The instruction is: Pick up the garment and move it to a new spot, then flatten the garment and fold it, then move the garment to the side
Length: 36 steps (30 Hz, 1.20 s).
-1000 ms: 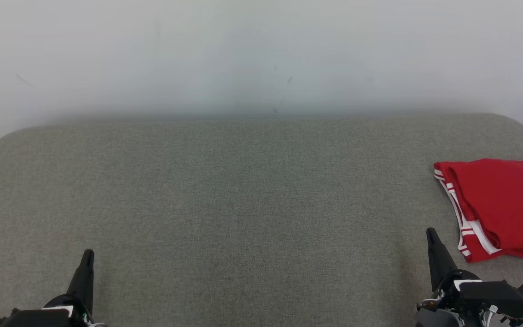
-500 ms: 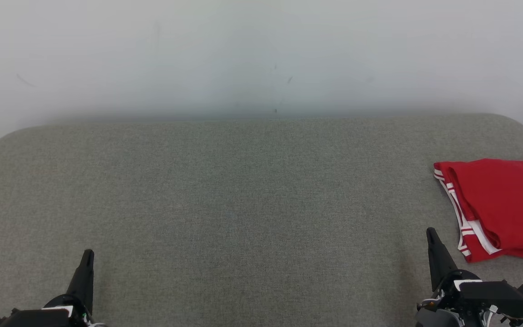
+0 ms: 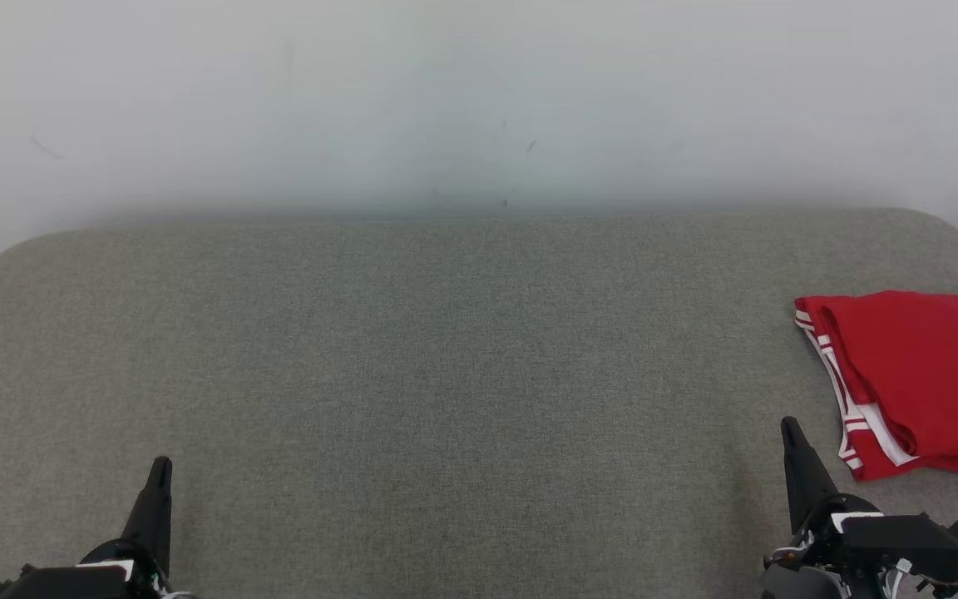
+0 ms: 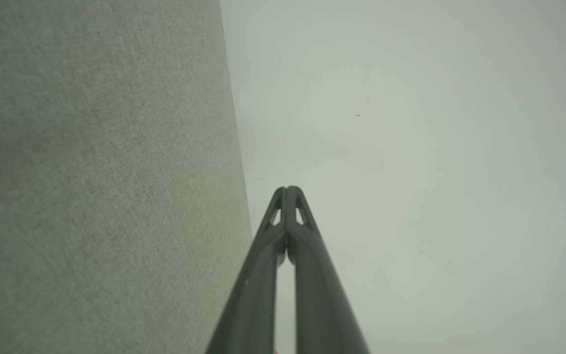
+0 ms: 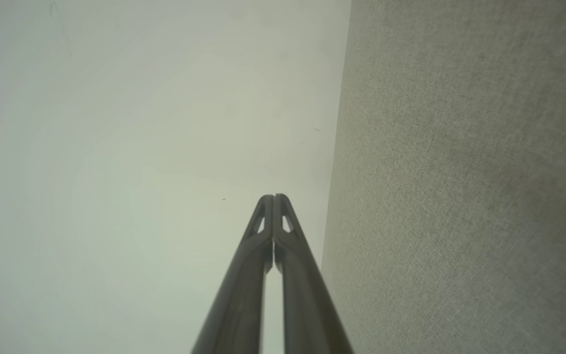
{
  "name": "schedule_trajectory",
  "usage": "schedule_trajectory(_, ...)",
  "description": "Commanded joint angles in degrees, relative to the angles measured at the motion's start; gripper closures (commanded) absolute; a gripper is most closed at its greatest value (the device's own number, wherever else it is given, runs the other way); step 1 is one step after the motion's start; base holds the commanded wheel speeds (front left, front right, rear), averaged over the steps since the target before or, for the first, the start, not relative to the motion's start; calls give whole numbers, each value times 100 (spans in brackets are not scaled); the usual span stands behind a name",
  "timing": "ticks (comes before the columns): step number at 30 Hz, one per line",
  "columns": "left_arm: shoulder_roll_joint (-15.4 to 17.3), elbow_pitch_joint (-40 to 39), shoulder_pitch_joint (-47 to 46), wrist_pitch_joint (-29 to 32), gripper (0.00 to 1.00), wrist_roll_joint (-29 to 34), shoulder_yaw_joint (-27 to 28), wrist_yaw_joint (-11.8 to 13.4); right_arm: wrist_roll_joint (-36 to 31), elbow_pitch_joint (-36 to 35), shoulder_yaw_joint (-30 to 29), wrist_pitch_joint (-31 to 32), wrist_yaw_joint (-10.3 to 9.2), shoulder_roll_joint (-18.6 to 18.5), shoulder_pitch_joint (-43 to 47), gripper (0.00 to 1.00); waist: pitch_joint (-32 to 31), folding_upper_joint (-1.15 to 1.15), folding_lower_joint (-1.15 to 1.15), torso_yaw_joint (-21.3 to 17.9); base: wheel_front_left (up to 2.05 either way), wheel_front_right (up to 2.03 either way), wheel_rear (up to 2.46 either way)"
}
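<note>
Red garment (image 3: 924,374) folded at right edge of grey surface (image 3: 446,349), left gripper (image 3: 160,466) positioned front-left, jaws pressed together, empty, right gripper (image 3: 789,426) likewise, near garment, apart.

Grey woven fabric surface (image 3: 446,349) is stretching across the lower half of the head view, its far corners rounding off at left and right. Pale off-white wall (image 3: 479,75) is rising just behind it, carrying a few small dark specks (image 3: 531,146) near the middle and a faint scratch (image 3: 45,148) at far left. Soft, even light is falling; a dim shadow (image 3: 279,208) is lying along the wall's foot.
</note>
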Motion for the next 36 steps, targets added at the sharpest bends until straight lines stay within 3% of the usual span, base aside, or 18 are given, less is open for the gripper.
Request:
schedule_trajectory(1,18,-2,-58,27,100,0,19,-17,25,-9,-9,9,6,-5,-40,100,0,0,0,0,0,0,0)
schedule_trajectory(36,15,-3,-58,27,100,4,21,-16,24,-10,-8,9,6,-5,-40,100,0,0,0,0,0,0,0)
